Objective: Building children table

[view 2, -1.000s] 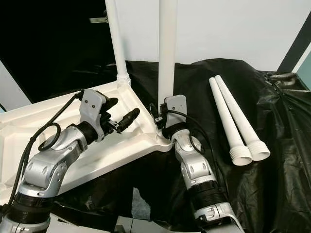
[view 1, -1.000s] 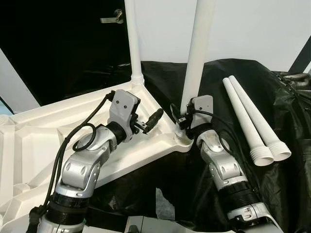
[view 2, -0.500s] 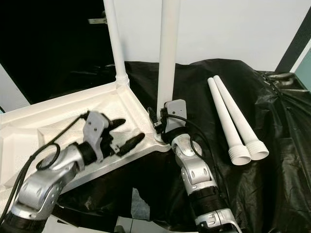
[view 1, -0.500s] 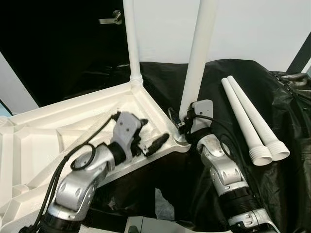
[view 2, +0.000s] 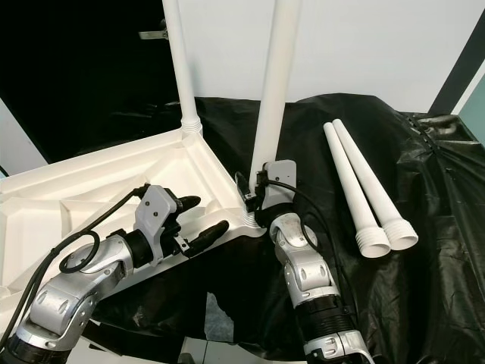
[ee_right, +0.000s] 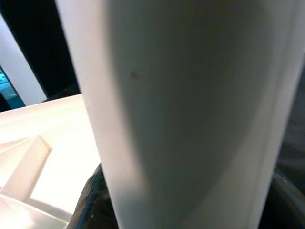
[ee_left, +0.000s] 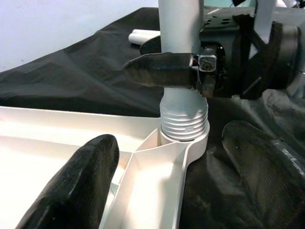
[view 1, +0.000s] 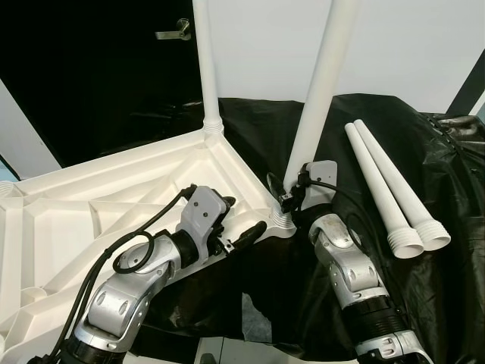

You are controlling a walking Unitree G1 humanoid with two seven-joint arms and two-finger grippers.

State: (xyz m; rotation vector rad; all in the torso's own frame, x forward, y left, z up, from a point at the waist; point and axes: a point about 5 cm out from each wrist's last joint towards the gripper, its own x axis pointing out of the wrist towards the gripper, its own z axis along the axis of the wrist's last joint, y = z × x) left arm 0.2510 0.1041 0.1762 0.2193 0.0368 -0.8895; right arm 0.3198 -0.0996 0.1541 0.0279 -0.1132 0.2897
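A white plastic tabletop point(view 1: 91, 205) lies upside down on a black sheet. One white leg point(view 1: 204, 61) stands upright in its far corner. A second leg point(view 1: 322, 98) sits in the near corner socket point(ee_left: 183, 138) and leans to the right; up close it is the broad white leg point(ee_right: 181, 114). My right gripper point(view 1: 288, 193) is shut on this leg just above its threaded base point(ee_left: 184, 119). My left gripper point(view 1: 246, 213) is open, its fingers point(ee_left: 71, 186) straddling the tabletop's rim just left of that corner.
Two loose white legs point(view 1: 394, 189) lie side by side on the black sheet point(view 1: 455, 288) to the right, threaded ends toward me. A dark doorway with a handle point(view 1: 173, 30) is behind on the left, and a white wall behind on the right.
My left gripper has dropped from above the tabletop to its rim beside the near corner. The leg in my right gripper now leans further right.
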